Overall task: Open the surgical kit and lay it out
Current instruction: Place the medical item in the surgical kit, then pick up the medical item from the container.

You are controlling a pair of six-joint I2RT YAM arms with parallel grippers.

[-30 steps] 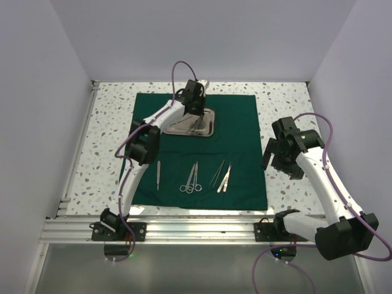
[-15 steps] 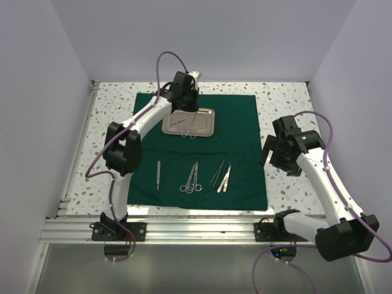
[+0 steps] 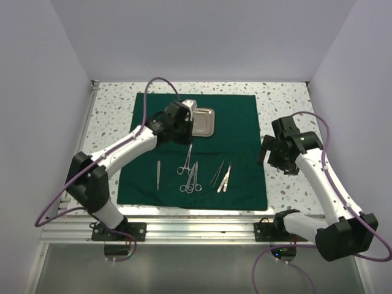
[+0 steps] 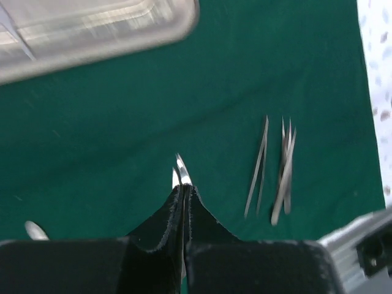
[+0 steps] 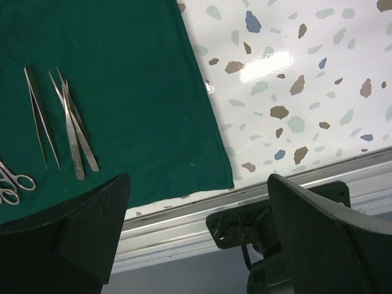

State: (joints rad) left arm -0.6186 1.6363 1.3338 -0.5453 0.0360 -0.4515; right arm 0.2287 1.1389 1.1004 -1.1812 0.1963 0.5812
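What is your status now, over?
Left hand shut on ring-handled instrument, over drape. Right hand open, at drape's right edge. Other tools laid in row. Nothing in the way.

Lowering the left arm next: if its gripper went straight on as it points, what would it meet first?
Probably bare green drape. The steel instrument held by the left gripper would touch it first, short of the tray and clear of the tweezers; depth is unclear.

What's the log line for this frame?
left tool: shut on forceps, over drape | right tool: open, beside drape | tray: on drape
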